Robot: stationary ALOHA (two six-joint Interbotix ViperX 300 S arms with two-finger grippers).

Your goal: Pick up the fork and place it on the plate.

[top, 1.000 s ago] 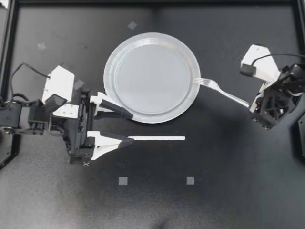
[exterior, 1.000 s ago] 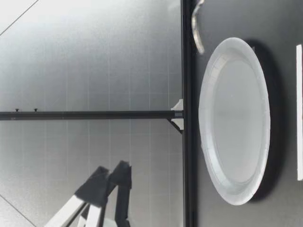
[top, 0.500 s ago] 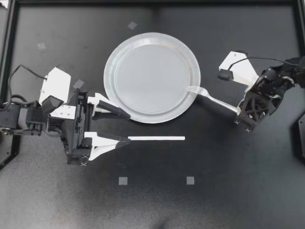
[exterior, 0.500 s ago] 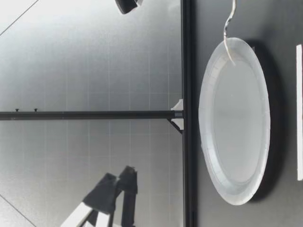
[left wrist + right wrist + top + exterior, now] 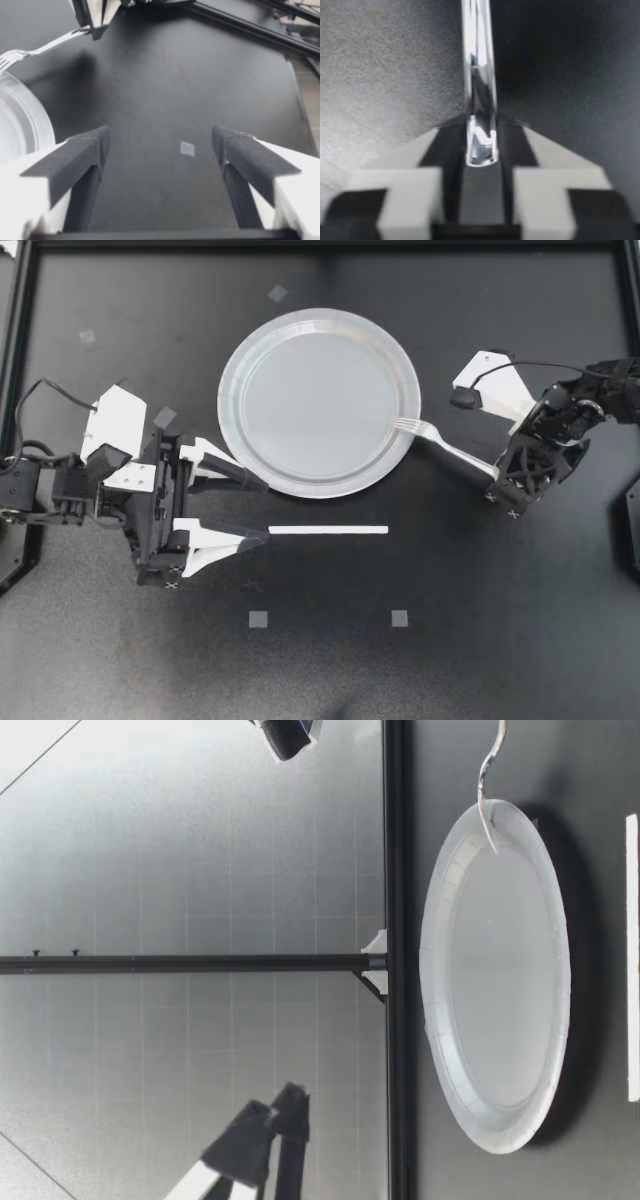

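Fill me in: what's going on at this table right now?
My right gripper is opening at the handle end of the fork, which is tilted so the tines reach over the rim of the plate; whether they touch it is unclear. The fork is just being released. My left gripper sits open beside the plate, one fingertip at the end of a white strip, holding nothing.

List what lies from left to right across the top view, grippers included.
My left gripper, open → plate → fork, tines over the plate's rim → right gripper, opening around the fork's handle.
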